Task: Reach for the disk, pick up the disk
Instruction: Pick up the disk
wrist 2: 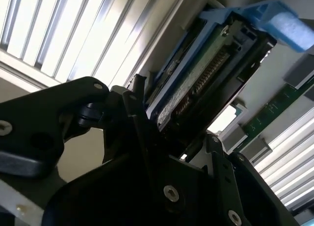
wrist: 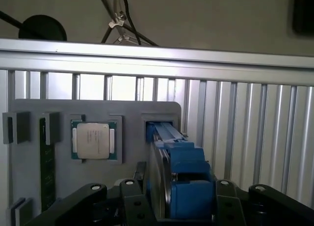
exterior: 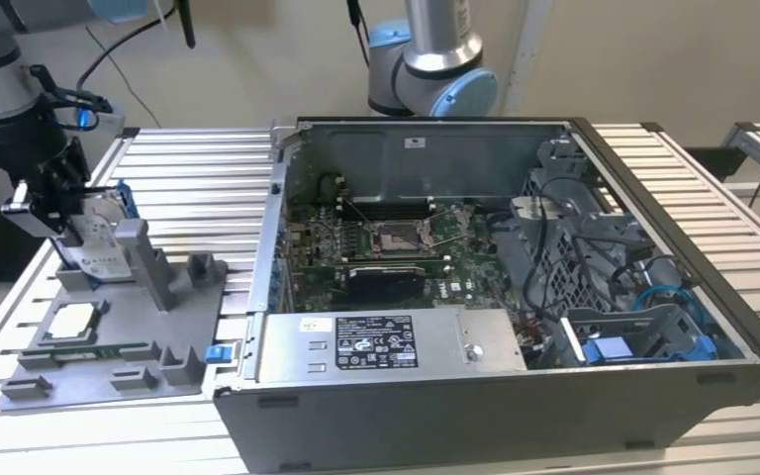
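Note:
The disk (exterior: 100, 245), a silver-grey drive with a white label in a blue caddy, stands on edge in a slot of the grey fixture plate (exterior: 116, 351) at the exterior view's left. My gripper (exterior: 60, 213) reaches down onto it. In the first wrist view the disk (wrist: 181, 172) sits between the two black fingers (wrist: 135, 201), which press on both of its sides, and its far end reaches the slot. The second wrist view shows the disk (wrist 2: 196, 73) from its connector edge, clamped by my gripper (wrist 2: 171, 132).
On the fixture plate a small square silver chip (wrist: 93, 140) and a memory stick (wrist: 46, 162) lie beside the disk's slot. An open computer case (exterior: 486, 297) stands on the slatted table (exterior: 195, 168) at the exterior view's right. A second arm (exterior: 433, 59) rises behind it.

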Available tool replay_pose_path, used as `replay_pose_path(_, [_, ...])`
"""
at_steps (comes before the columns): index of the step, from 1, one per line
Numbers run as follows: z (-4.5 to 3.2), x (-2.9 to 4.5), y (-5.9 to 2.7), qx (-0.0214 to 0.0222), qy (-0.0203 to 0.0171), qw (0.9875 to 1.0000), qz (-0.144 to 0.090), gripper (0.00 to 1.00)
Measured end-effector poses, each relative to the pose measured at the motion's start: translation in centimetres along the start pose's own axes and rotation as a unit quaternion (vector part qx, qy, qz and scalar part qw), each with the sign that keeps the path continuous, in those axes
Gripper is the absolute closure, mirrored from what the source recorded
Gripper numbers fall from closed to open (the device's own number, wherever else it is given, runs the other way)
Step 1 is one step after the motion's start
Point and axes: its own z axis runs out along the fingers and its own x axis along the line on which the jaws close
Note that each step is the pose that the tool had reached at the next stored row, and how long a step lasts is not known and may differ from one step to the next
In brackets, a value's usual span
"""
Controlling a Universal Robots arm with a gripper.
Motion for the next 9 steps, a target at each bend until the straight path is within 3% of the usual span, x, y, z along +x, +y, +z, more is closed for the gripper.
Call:
replay_pose_path(5, [0.17,0.0,-0.01,0.0009,-0.0009,1.0,0.0,0.0])
replay_pose_path(6, [0.17,0.0,-0.01,0.001,-0.0009,1.0,0.0,1.0])
replay_pose_path(9, [0.15,0.01,-0.03,0.0012,-0.0009,1.0,0.0,1.0])
